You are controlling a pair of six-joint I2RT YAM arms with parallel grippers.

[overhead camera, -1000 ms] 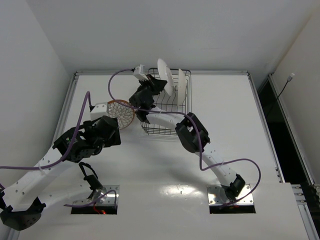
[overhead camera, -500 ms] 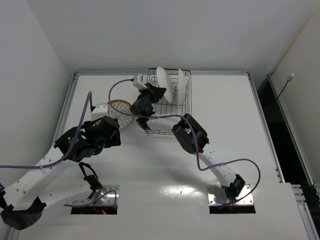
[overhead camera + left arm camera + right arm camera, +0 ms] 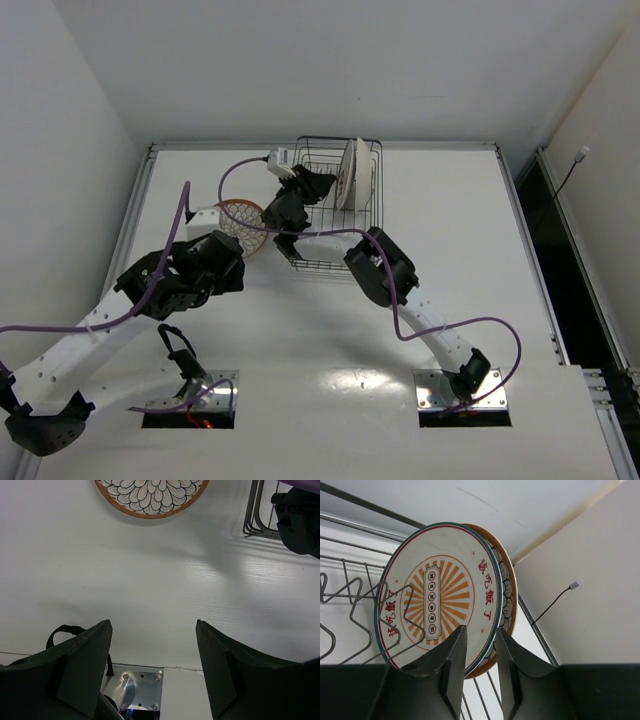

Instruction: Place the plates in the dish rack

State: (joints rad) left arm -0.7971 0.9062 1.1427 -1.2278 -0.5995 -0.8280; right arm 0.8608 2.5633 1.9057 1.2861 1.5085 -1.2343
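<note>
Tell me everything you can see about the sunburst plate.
The sunburst plate is round, glossy white, ceramic-looking, with an orange ray centre, red characters and a green-and-red rim line. It stands on edge in the rack, its wires across the face, close against a brown-rimmed plate behind. The right gripper is in front of its face.

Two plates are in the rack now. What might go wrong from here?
The sunburst plate leans on the brown plate, its rim clear of the right claw: backing out crooked may drag or topple both. The last plate lies flat on the table; the left claw may struggle to get under its rim.
</note>
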